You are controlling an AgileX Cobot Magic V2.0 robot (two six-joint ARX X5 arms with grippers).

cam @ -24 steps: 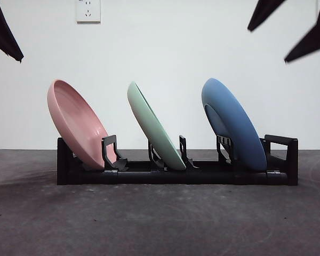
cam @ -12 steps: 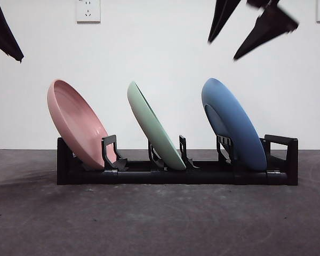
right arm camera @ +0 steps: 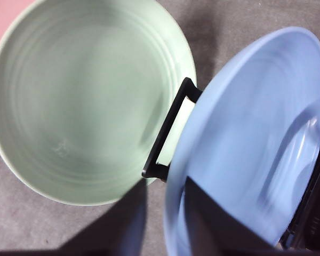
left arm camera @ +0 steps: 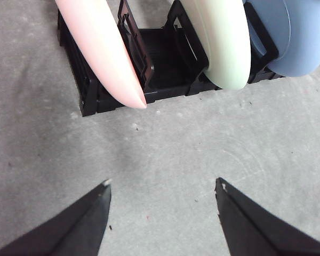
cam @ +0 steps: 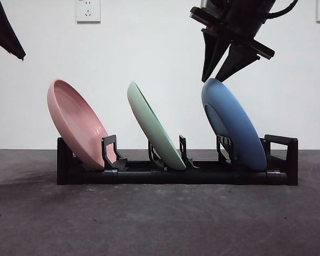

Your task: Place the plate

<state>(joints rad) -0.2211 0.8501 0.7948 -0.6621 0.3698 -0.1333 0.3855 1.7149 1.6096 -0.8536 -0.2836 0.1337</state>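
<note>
A black rack [cam: 176, 176] holds three tilted plates: a pink plate [cam: 77, 125] at the left, a green plate [cam: 154, 128] in the middle and a blue plate [cam: 234, 125] at the right. My right gripper [cam: 212, 80] is closing on the blue plate's top rim. In the right wrist view its jaws stand either side of the blue plate's rim [right arm camera: 173, 176], with the green plate [right arm camera: 90, 101] beside it. My left gripper [left arm camera: 163, 182] is open and empty above the table in front of the rack [left arm camera: 160, 58].
The left arm shows only as a black tip [cam: 5, 32] at the top left corner of the front view. A white wall with a socket [cam: 88, 10] stands behind the rack. Grey table [cam: 160, 224] lies in front of the rack.
My right gripper has come down and to the left from the top right corner to the blue plate's top rim. The plates and the left arm have not moved.
</note>
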